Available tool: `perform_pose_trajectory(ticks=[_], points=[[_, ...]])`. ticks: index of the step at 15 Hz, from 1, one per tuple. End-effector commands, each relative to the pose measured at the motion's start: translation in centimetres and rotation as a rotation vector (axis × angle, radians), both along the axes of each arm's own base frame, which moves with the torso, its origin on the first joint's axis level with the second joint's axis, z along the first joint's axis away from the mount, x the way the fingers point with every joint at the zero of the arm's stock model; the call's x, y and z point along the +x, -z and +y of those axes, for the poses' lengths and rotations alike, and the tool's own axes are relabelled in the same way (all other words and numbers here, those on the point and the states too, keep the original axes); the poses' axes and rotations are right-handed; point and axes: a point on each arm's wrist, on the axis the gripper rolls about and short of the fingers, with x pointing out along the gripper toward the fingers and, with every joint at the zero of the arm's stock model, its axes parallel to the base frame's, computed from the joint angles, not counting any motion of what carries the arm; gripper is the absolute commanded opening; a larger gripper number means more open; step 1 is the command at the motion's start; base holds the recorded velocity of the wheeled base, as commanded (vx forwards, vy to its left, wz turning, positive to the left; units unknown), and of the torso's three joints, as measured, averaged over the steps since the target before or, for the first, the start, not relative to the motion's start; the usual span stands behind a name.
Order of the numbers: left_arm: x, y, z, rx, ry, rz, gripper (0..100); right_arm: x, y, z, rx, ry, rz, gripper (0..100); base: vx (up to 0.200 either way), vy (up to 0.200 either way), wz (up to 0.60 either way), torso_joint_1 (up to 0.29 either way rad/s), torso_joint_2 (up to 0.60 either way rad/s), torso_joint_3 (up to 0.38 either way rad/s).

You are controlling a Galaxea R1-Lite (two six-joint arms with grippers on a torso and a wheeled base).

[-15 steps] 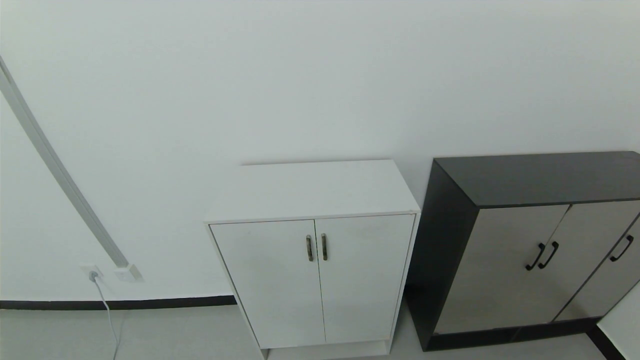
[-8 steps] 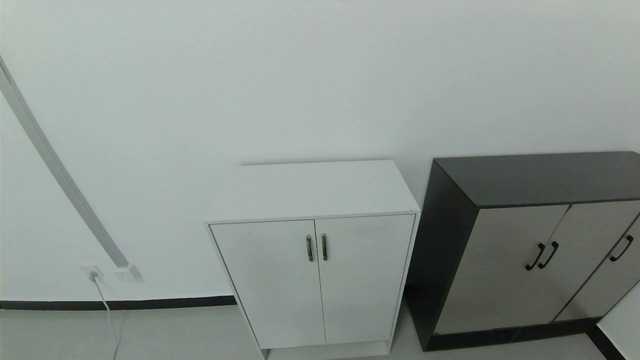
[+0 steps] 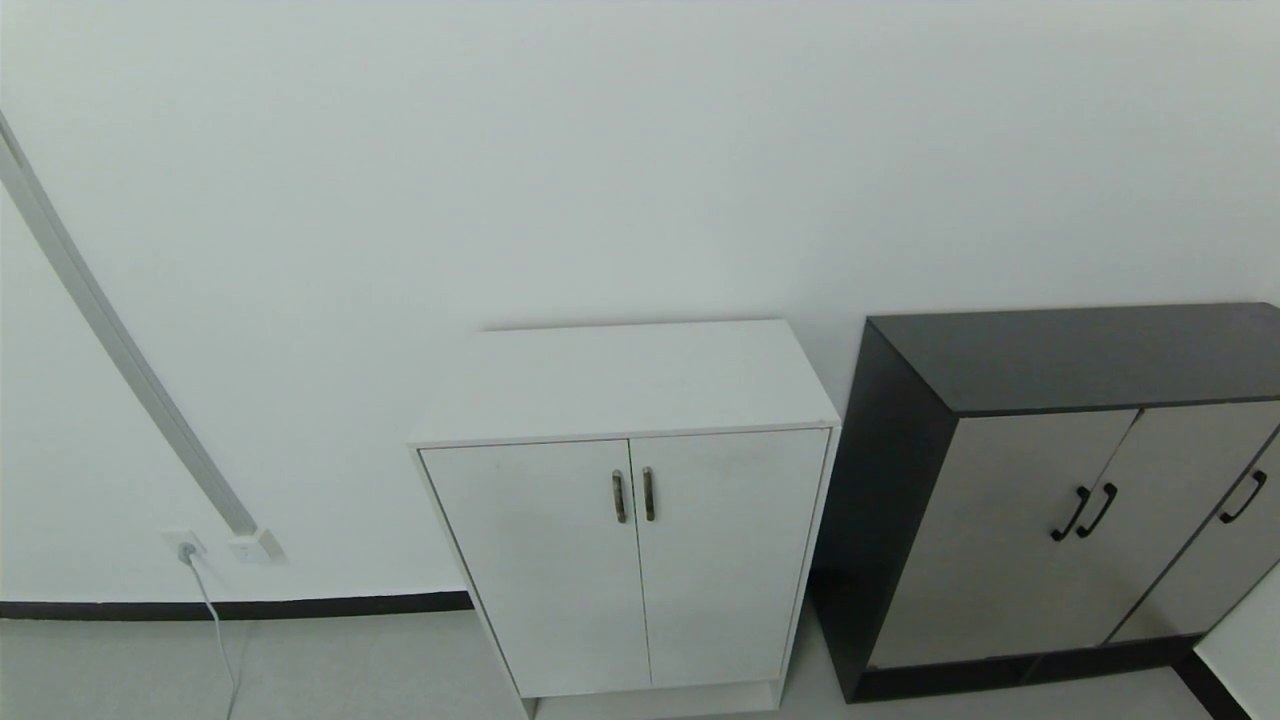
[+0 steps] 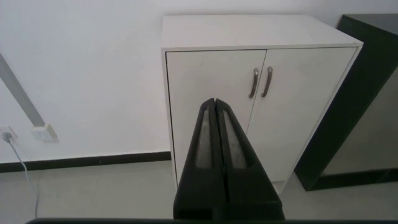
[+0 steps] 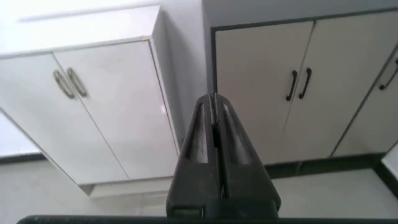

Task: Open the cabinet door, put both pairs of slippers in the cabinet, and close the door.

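Against the wall (image 3: 600,150): black cabinet (image 3: 900,520), white cabinet (image 3: 620,385) just beside it on its left, doors (image 3: 540,560) closed, handles (image 3: 633,495) paired at the middle seam. Left gripper (image 4: 215,102), right gripper (image 5: 214,98): fingers pressed together, empty, apart from both cabinets.

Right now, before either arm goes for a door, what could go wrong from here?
1. The white cabinet's left handle and right handle sit close together, so a gripper may snag both or pull the wrong door.
2. The dark cabinet stands right beside it with similar paired handles and could be mistaken for the target.
3. The left gripper and right gripper are shut; unopened, they would bump a handle rather than grasp it.
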Motion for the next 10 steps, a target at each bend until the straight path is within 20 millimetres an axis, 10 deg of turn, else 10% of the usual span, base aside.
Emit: perform_pose_trajectory(ticks=[1, 10], points=[[0.01, 0.0, 0.0, -0.001, -0.001, 0.001, 0, -0.06, -0.03, -0.08, 0.008, 0.036, -0.012, 0, 0.0, 0.0, 0.0, 0.0, 0.0, 0.0], [0.02, 0.04, 0.0, 0.001, -0.001, 0.003, 0, -0.06, -0.05, -0.17, 0.017, 0.075, -0.014, 0, 0.0, 0.0, 0.0, 0.0, 0.0, 0.0]])
